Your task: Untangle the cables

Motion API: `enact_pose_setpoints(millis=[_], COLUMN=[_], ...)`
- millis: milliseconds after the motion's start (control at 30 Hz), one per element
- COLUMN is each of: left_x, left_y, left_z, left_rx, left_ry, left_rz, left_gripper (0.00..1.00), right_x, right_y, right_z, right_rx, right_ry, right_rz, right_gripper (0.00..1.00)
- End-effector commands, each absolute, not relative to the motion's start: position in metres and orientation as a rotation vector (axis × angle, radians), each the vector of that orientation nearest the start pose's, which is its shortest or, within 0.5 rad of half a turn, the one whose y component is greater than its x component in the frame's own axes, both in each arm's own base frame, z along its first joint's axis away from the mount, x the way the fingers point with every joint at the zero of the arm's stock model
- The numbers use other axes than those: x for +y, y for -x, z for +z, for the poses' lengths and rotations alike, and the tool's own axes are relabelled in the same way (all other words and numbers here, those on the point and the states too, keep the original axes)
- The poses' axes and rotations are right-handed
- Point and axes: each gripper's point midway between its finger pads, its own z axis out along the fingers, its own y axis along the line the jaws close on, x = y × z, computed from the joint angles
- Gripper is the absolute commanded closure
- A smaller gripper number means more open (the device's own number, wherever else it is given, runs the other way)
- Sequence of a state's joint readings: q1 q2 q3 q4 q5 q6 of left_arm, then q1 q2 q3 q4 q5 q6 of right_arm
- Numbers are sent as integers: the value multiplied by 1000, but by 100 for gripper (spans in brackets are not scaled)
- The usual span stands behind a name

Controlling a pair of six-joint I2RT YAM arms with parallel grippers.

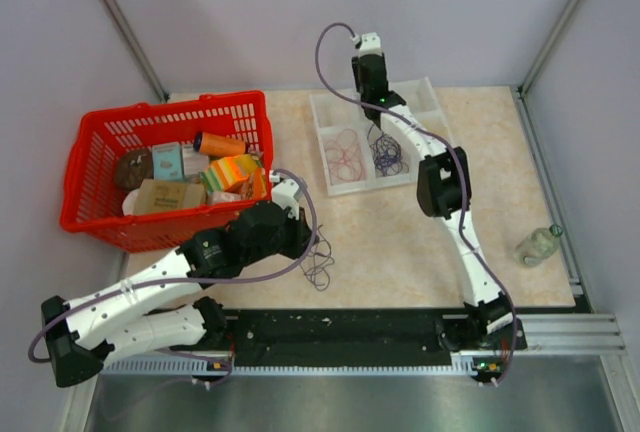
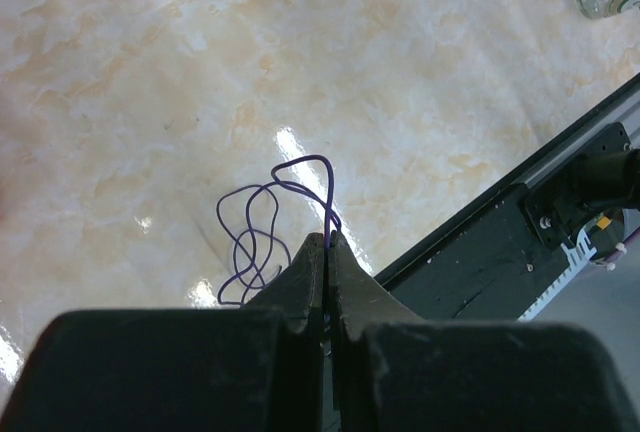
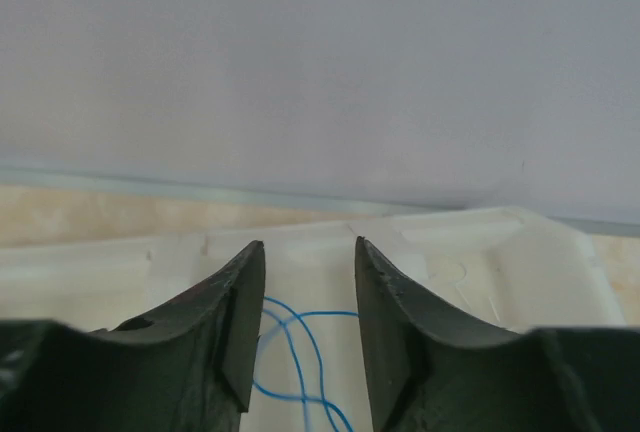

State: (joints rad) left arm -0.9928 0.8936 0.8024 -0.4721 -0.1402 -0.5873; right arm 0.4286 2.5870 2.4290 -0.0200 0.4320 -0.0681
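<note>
Cables (image 1: 385, 159) lie in two places: my left hand (image 2: 327, 242) is clamped on a purple cable (image 2: 329, 197) over the tabletop (image 2: 400, 72); my right hand (image 3: 308, 247) hangs spread above a blue cable (image 3: 320, 313) in the white tray (image 3: 450, 242).

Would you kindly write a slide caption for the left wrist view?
Left gripper shut on a purple cable, its loops curling out over the marbled table.

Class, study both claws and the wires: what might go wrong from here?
1. The left claw is shut on one strand of the purple wire at its very tips; a pull may slip it free or tighten the loops.
2. The right claw hangs open over crossed blue wire in the tray; closing may catch several strands at once.
</note>
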Motion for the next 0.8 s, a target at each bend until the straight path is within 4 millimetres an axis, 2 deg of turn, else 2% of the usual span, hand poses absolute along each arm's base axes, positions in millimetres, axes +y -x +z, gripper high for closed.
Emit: enact_pose_setpoints(millis=[0, 33, 100, 133, 233, 300, 400, 467, 500, 567, 633, 700, 767], left_x=[-255, -256, -256, -256, -259, -264, -270, -267, -265, -264, -267, -262, -253], left_y=[-165, -164, -163, -163, -161, -161, -164, -170, -173, -176, -174, -168, -165], left_z=[203, 203, 205, 206, 211, 208, 202, 197, 195, 189, 181, 177, 177], left_rx=[2166, 2167, 2170, 2170, 2158, 2163, 2194, 2205, 2208, 2216, 2259, 2316, 2308], left_ry=[-383, -381, -362, -348, -313, -297, -247, -187, -162, -156, -187, -201, -197], left_rz=[-815, -822, -839, -847, -900, -929, -940, -910, -894, -871, -851, -817, -805], left_gripper=[100, 100, 100, 100, 100, 100, 100, 100, 100, 100, 97, 66, 51], right_x=[219, 216, 222, 225, 212, 207, 208, 215, 213, 215, 212, 212, 210], right_y=[-680, -675, -662, -652, -610, -569, -494, -433, -400, -346, -297, -264, -244], right_z=[192, 194, 204, 226, 260, 282, 267, 254, 217, 191, 169, 160, 153], right_rx=[1775, 1796, 1851, 1853, 1929, 1978, 2107, 2183, 2279, 2349, 2399, 2404, 2380], right_ry=[101, 97, 134, 126, 39, 24, 45, 85, 70, 61, 67, 110, 134], right_rz=[-139, -143, -71, -22, 27, 108, 290, 469, 522, 652, 698, 724, 747], right_gripper=[39, 21, 7, 6, 5, 5, 4, 4, 5, 6, 6, 7, 6])
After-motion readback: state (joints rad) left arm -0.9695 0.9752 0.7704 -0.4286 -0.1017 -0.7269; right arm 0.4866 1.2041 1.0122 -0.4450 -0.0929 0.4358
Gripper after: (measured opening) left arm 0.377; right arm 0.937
